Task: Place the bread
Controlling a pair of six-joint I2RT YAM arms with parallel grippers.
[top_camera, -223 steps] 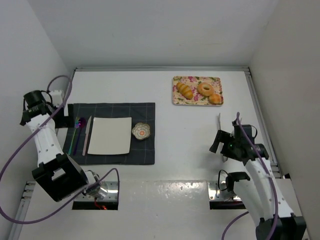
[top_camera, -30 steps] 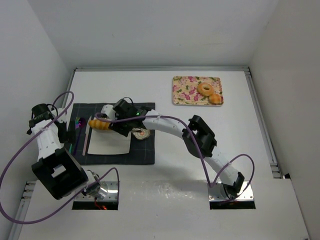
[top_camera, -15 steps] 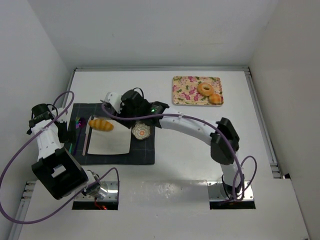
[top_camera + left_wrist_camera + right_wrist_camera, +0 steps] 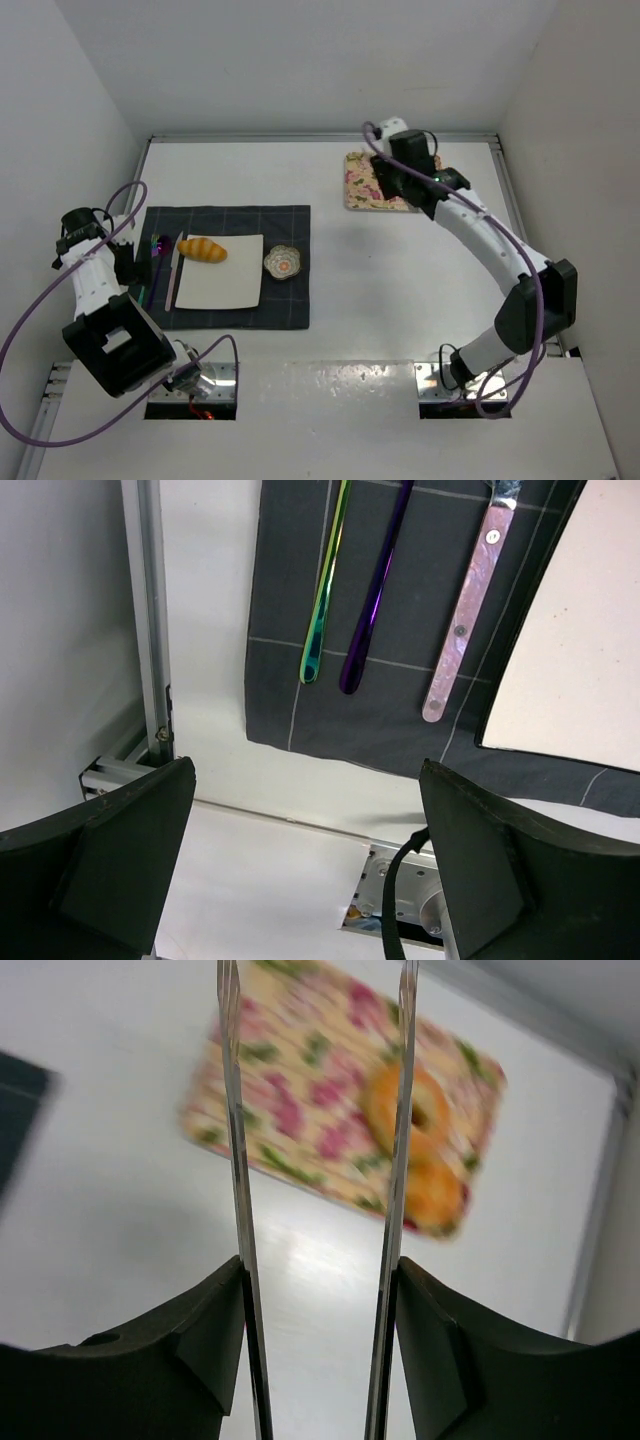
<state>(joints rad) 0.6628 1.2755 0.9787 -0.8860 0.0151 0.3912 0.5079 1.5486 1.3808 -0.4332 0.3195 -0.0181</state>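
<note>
A white table (image 4: 380, 300) fills the overhead view, walled in white on three sides. The right arm reaches across to the far right part of the table. Its pincer (image 4: 313, 975) hangs above a rectangular tray with a pink and green floral print (image 4: 300, 1090). The two thin fingers are parted, with nothing between them.

The left arm is folded near the left wall. Its pincer (image 4: 305, 780) is spread wide and empty, above the near left corner of a dark grey checked cloth placemat (image 4: 290, 310).

A white square plate (image 4: 215, 290) lies on the placemat. A long, ridged, golden-brown twisted roll (image 4: 202, 249) rests on the plate's far left corner.

The other bread is on the floral tray, blurred in the right wrist view. A ring-shaped golden bagel (image 4: 438, 1100) lies toward the tray's right end. A small round golden bun (image 4: 437, 1195) touches it on its near side.

A small round dish with a floral pattern (image 4: 283, 262) sits on the placemat, just right of the plate. Left of the plate lie three pieces of cutlery: a green iridescent handle (image 4: 325, 590), a purple handle (image 4: 378, 590) and a pearly pink knife handle (image 4: 465, 620).
</note>
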